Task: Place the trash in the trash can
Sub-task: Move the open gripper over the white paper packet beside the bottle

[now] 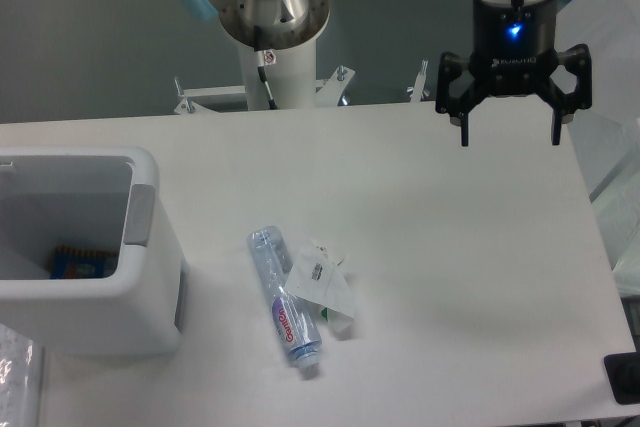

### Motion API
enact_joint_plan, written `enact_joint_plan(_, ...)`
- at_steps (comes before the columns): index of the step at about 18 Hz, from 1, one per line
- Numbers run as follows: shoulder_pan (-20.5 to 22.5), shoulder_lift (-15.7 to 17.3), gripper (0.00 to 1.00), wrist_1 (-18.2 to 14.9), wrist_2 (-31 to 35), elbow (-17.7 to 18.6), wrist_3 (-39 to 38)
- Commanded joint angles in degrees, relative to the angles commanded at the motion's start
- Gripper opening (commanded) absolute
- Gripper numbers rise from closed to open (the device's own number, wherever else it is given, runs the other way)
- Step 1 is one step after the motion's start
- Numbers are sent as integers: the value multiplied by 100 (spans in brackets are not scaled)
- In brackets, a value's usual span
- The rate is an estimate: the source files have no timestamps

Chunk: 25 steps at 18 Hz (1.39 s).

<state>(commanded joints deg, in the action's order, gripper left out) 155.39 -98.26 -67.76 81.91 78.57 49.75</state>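
Observation:
A clear plastic bottle (284,299) with a red-and-blue label lies on the white table, cap toward the front edge. Touching its right side is a crumpled white wrapper (322,282) with a green bit at its lower corner. The white boxy trash can (150,277) stands at the left, with a grey panel on its right rim and a blue-and-orange item inside. My gripper (510,135) hangs open high over the table's back right, far from both litter items, with nothing between its fingers.
The arm's base post (272,57) rises behind the table's back edge. A black object (624,377) sits at the table's front right corner. Crinkled clear plastic (18,367) shows at the lower left.

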Motion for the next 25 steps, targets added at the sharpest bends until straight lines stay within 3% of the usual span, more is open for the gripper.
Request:
enact_joint_plan(7,-18,9,100,70,-26,114,-88)
enact_joint_plan(13,-114,-26,100,684,-53,553,-114)
enact_joint_plan(17,-368,-70,100,1194,-44,949,-1026)
enact_joint_plan(20,-588,-290,100,1248,-53,1036,-1449)
enact_joint_plan(25,-879,-501,100,1257,-79,1590,-1634)
